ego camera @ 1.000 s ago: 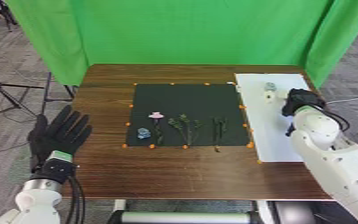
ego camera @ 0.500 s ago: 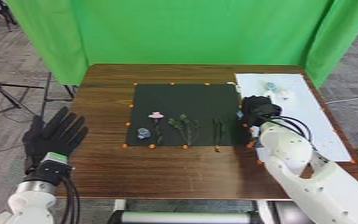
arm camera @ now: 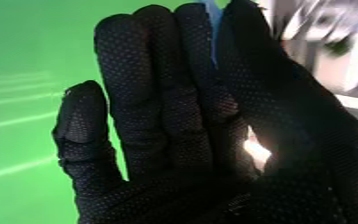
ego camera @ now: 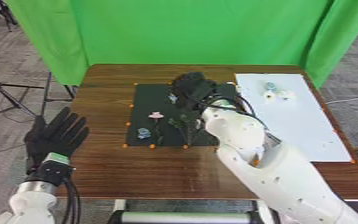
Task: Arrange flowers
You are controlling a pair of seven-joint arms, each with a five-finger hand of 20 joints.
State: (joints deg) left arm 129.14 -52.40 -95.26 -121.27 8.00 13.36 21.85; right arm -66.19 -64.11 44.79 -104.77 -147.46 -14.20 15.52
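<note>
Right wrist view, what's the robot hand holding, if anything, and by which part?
The right robot hand pinches a light blue thing between its thumb and fingers; which part of it is held cannot be told.

Pink flower [ego camera: 156, 115], stemmed, lies on black mat [ego camera: 149, 93]; blue flower [ego camera: 143, 133] near it, green sprig [ego camera: 177, 122] partly hidden. White flowers [ego camera: 286, 94] and pale-blue bloom [ego camera: 270, 86] lie grouped on white sheet [ego camera: 291, 130]. Right hand [ego camera: 196, 90] pinches another blue piece [ego camera: 173, 98].

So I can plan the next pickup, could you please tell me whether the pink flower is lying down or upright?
Lying down: the pink flower has its stem stretched out along the black mat.
</note>
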